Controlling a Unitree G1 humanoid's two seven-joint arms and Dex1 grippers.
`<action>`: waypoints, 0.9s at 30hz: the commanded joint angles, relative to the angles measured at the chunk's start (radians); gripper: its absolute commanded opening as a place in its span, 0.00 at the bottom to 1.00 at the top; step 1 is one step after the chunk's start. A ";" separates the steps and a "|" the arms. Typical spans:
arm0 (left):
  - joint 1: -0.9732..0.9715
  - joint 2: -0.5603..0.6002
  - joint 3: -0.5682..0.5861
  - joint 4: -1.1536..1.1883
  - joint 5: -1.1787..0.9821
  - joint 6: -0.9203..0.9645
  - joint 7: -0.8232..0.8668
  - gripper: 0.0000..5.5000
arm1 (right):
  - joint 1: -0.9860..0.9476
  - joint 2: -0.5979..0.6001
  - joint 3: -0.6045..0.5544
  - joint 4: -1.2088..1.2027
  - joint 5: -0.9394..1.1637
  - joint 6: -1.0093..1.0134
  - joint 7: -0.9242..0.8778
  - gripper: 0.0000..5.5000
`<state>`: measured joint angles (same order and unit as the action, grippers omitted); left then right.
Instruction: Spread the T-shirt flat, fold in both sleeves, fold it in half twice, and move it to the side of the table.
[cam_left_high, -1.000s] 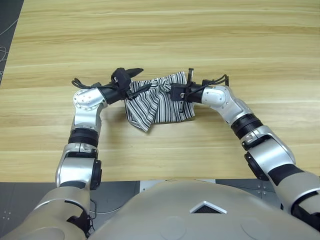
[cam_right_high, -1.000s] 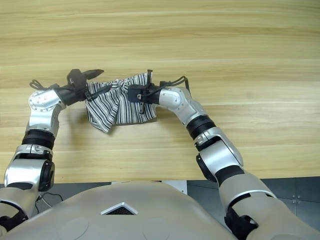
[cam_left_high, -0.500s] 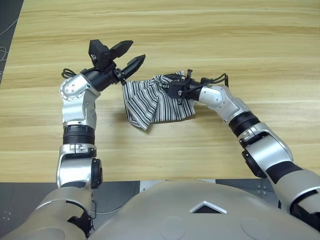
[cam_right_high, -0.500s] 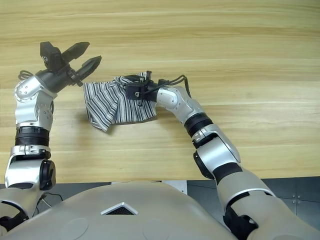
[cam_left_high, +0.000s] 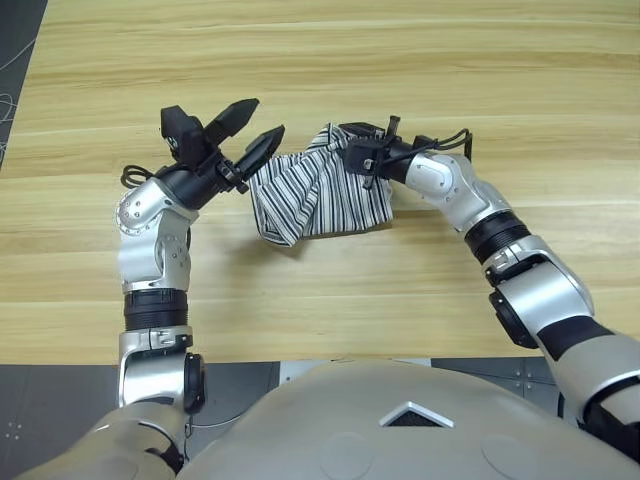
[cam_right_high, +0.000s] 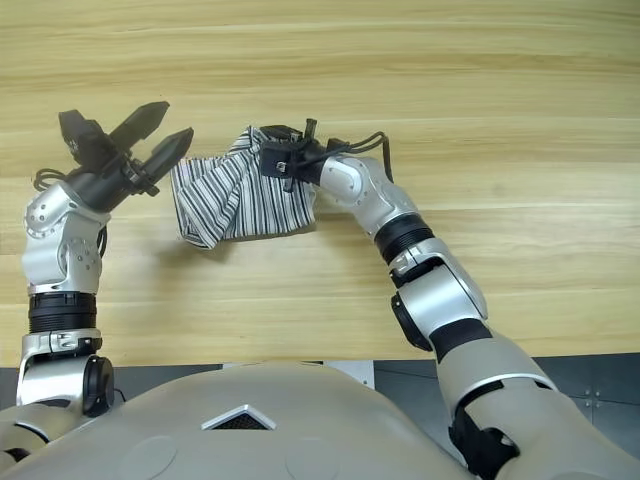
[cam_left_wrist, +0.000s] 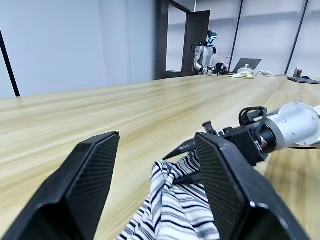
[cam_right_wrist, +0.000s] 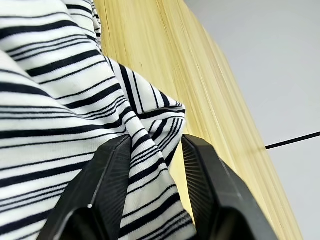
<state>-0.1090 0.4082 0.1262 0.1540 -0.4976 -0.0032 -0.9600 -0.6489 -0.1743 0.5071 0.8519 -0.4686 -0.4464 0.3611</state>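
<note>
Gripping the striped T-shirt (cam_left_high: 320, 195) on the worktop (cam_left_high: 400, 60), right pincer (cam_left_high: 340, 143) clamps its far edge; left pincer (cam_left_high: 262, 118) hovers beside, wide.

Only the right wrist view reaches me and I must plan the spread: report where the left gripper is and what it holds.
Observer: The left gripper hangs above the table just left of the T-shirt, jaws open, gripping nothing.
Operator: Now describe how the shirt lies.
Observer: It is crumpled in a heap, not spread flat; the right gripper is shut on a fold at its far side.
</note>
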 joint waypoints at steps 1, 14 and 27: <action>0.009 0.006 0.017 -0.026 -0.002 0.019 0.021 0.52 | -0.013 -0.023 0.003 -0.005 -0.012 0.019 0.032 0.33; 0.206 0.019 -0.003 -0.122 0.053 0.240 0.170 0.52 | -0.007 -0.006 -0.077 -0.093 0.083 0.054 0.055 0.33; 0.302 -0.041 0.099 -0.298 -0.080 0.545 0.427 0.52 | 0.109 0.001 -0.074 -0.303 0.140 0.150 0.137 0.33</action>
<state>0.1895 0.3809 0.2037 -0.1521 -0.5655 0.4982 -0.5749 -0.5536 -0.1763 0.4213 0.5612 -0.3134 -0.3186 0.4918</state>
